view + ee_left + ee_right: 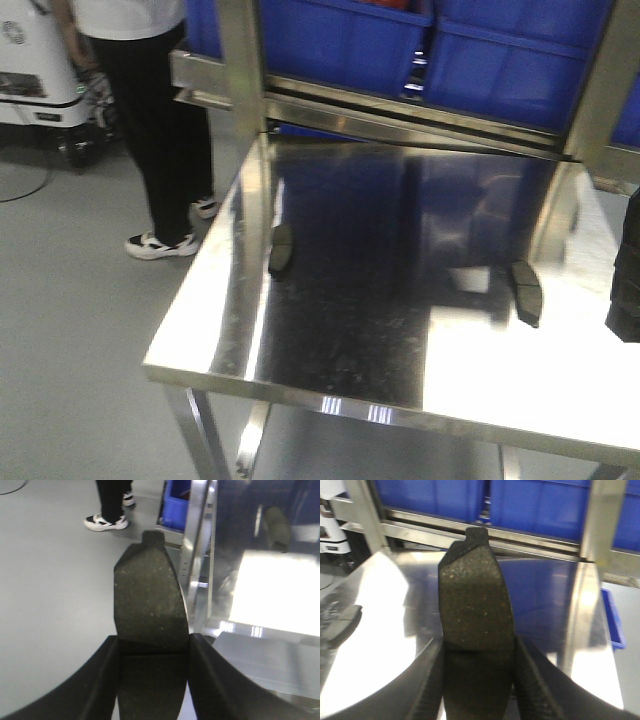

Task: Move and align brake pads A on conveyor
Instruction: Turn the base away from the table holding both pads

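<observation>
The left pincer point(152, 645) is clamped on a brake pad point(149, 600). Its black fingers point(100, 680) press the pad's long edges, and the thin groove sits between them. This pad juts forward above the grey floor point(50, 605), just beside the edge of the steel table point(270, 585). The right pincer point(479, 647) is likewise shut tight on a second brake pad point(475, 590), which is held above the shiny table top with its notched end pointing at the blue bins point(435, 495) behind. In the front view, a third pad point(282, 250) lies on the table near its left edge. A fourth pad point(526, 292) lies toward the right side, well apart from the third. A person point(160, 120) in black trousers and black-and-white trainers stands on the floor left of the table.
</observation>
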